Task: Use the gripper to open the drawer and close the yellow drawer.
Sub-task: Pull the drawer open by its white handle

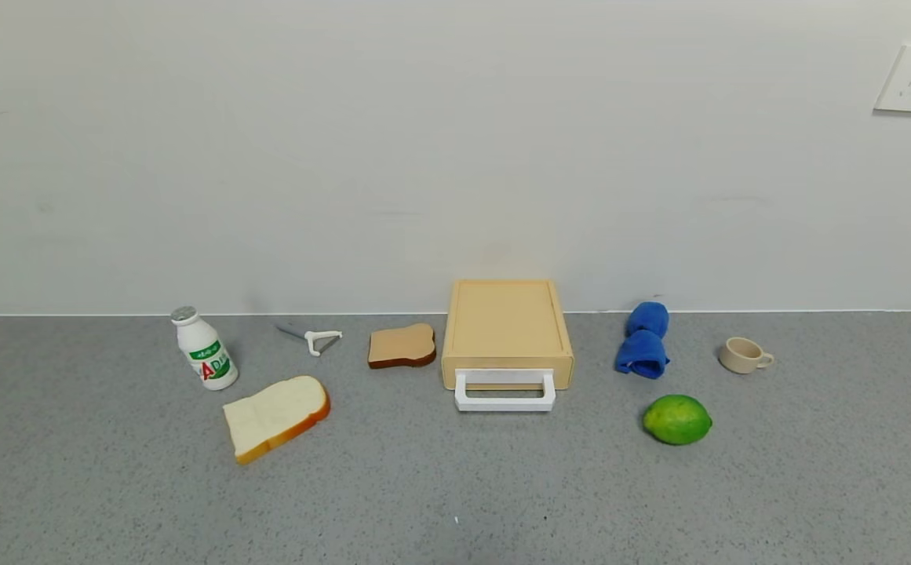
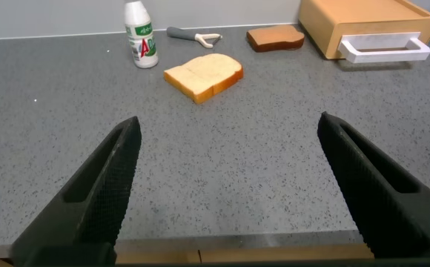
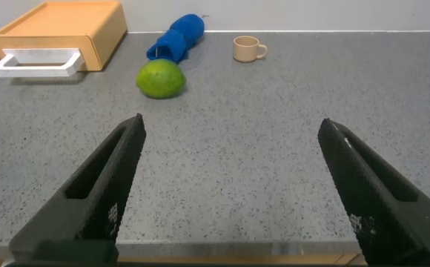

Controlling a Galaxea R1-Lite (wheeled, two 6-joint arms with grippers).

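The pale-yellow drawer sits against the wall at the middle of the grey counter, shut, with its white loop handle facing me. It also shows in the left wrist view and the right wrist view. Neither arm shows in the head view. My left gripper is open and empty above the counter's front edge, far from the drawer. My right gripper is open and empty, also at the front edge.
A white milk bottle, a peeler, a brown bread slice and a white bread slice lie left of the drawer. A blue cloth, a beige cup and a green lime lie right.
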